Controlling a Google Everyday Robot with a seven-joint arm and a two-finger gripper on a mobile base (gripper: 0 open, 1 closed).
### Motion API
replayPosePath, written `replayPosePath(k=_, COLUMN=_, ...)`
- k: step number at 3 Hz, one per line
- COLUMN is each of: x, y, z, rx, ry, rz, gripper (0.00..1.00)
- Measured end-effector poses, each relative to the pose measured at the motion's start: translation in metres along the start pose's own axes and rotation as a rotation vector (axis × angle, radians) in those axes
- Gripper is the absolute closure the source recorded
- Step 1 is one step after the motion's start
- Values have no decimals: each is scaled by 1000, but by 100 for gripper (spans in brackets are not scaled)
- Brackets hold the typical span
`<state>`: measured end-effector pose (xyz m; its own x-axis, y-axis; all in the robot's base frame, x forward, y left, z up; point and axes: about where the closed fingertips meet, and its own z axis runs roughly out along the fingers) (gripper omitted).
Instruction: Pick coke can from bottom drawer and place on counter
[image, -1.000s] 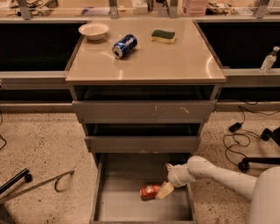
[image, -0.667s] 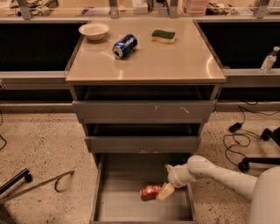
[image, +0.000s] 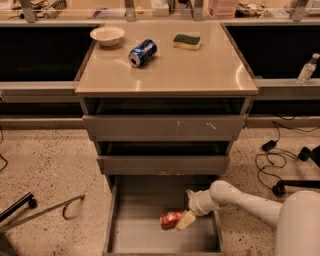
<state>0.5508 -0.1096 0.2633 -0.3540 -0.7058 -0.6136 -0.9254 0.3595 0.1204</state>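
Observation:
The coke can (image: 171, 219) lies on its side on the grey floor of the open bottom drawer (image: 135, 230), right of the middle. My gripper (image: 186, 214) reaches down into the drawer from the right on a white arm and sits right against the can's right end. The beige counter (image: 190, 65) is the top of the drawer cabinet, well above the gripper.
On the counter stand a white bowl (image: 107, 35), a blue can (image: 142, 52) on its side and a green-yellow sponge (image: 186, 41). The two upper grey drawers (image: 162, 127) are slightly open above the arm. Cables (image: 280, 150) lie on the floor at right, and a metal leg (image: 45, 210) at left.

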Motion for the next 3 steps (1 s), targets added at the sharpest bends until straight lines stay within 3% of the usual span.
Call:
replayPosePath(k=2, x=22, y=-12, z=66, rx=-50, ry=-46, rz=-26, gripper=0)
replayPosePath(k=3, x=27, y=-11, z=80, rx=-79, ry=-45, rz=-27, gripper=0)
